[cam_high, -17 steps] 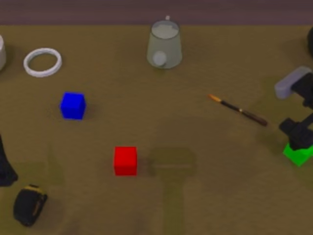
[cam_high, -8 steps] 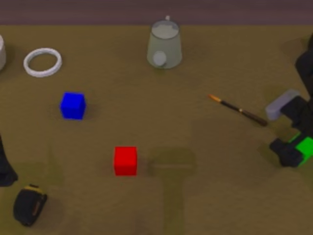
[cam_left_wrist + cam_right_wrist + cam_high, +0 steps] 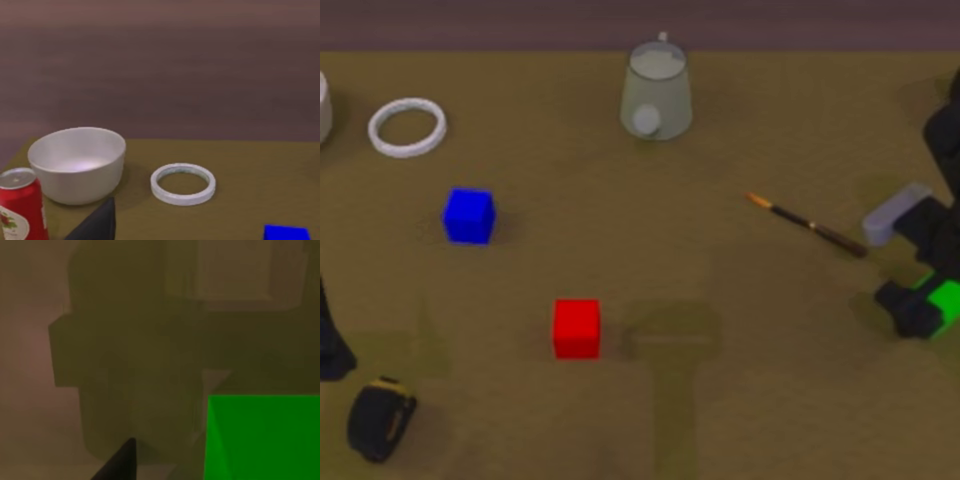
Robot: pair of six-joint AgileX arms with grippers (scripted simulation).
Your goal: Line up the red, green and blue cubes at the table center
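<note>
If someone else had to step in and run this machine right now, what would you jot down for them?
Right end effector: at the table's right edge, down around the green cube; I cannot tell whether it has gripped yet.
Left arm: parked at the left edge, nothing held.
Red cube: sits a little left of center, untouched.
Blue cube: farther left, apart from the red one.
Done: nothing is lined up yet.
Left: bring green to the center, then blue and red into a row with it.
</note>
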